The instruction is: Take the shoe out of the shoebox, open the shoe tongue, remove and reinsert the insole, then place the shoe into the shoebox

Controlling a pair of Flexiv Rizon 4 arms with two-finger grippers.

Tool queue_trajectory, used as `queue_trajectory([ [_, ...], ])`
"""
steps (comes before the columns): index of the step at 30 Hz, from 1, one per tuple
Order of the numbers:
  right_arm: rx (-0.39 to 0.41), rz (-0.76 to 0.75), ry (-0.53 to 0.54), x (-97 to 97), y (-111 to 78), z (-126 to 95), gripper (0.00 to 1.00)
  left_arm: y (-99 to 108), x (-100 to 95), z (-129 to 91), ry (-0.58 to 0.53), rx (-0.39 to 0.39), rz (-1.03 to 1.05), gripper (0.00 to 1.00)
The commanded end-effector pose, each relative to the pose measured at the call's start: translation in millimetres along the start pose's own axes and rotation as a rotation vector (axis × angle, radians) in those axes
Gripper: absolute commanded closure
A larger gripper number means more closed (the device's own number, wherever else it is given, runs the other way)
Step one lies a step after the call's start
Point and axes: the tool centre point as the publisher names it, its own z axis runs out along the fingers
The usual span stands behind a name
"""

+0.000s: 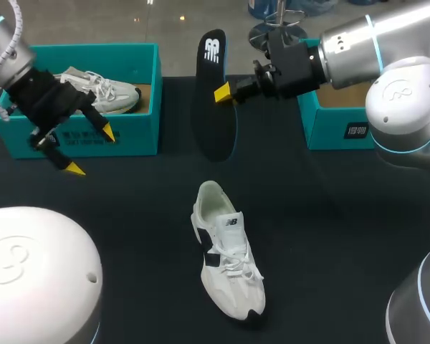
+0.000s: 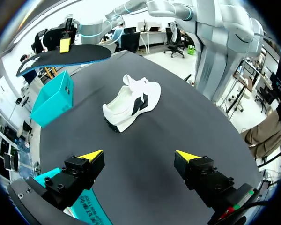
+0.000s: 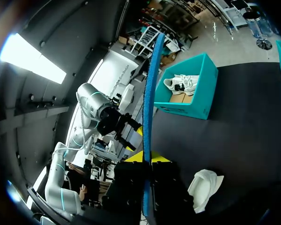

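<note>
Head view shows the insole (image 1: 215,122) flat-on; right wrist, edge-on.

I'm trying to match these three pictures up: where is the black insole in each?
Head view: insole held upright in the right pincer, beyond the shoe.
Left wrist view: insole far ahead, beyond the shoe.
Right wrist view: insole edge-on in that view's own pincer.
Shared landmark: the white shoe on the table.

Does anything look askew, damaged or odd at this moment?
Nothing stands out. The insole is out of the shoe, clamped in the right gripper above the table, as the task expects; the shoe stands upright.
</note>
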Motion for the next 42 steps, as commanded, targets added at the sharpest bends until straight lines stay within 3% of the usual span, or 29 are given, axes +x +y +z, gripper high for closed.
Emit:
queue_trajectory([
  [1, 0.001, 0.001, -0.003, 0.2, 0.8, 2, 1.00, 6, 17.0, 3, -0.010, -0.033, -0.211, 0.00],
  [13, 0.001, 0.001, -0.003, 0.2, 0.8, 2, 1.00, 16, 21.6, 17, 0.049, -0.077, -0.277, 0.00],
  [17, 0.020, -0.035, 0.031, -11.2, 5.0, 5, 1.00, 16, 21.6, 17, 0.049, -0.077, -0.277, 0.00],
  [24, -0.028, -0.098, 0.120, -40.0, 1.3, 14, 1.00, 16, 21.6, 17, 0.049, -0.077, -0.277, 0.00],
  [28, -0.013, -0.100, 0.112, -54.7, -5.6, 21, 1.00, 16, 21.6, 17, 0.049, -0.077, -0.277, 0.00],
  [42, 0.000, -0.093, 0.090, -79.6, -32.4, 36, 1.00, 16, 21.6, 17, 0.049, -0.077, -0.277, 0.00],
])
